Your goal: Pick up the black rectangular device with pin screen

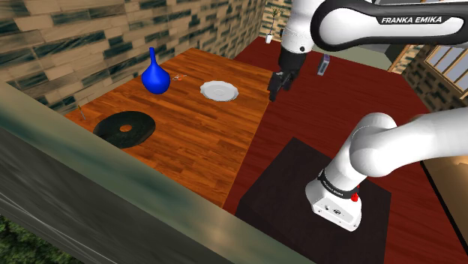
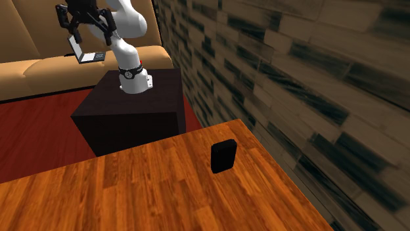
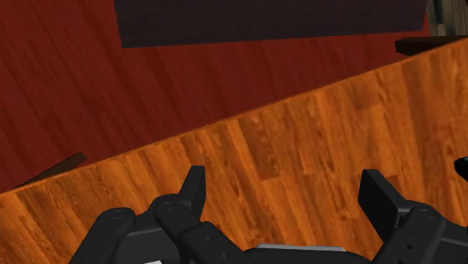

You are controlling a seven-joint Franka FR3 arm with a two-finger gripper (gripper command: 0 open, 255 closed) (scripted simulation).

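The black rectangular device point(image 2: 223, 156) stands upright on the wooden table point(image 2: 131, 190), near the table's edge by the brick wall in the second exterior view. My gripper point(image 1: 276, 88) hangs over the table's edge nearest the stand, far from the device. It is open: the black fingers point(image 3: 193, 186) stand well apart with only wood grain below them. In the second exterior view the gripper point(image 2: 83, 23) is at the upper left, above the dark stand point(image 2: 131, 105).
On the table are a blue vase point(image 1: 154, 76), a white plate point(image 1: 219, 91) and a flat black ring point(image 1: 124, 128). Red floor point(image 3: 90, 90) runs between table and stand. A beige sofa point(image 2: 39, 72) with a small open device point(image 2: 85, 56) lies behind the arm.
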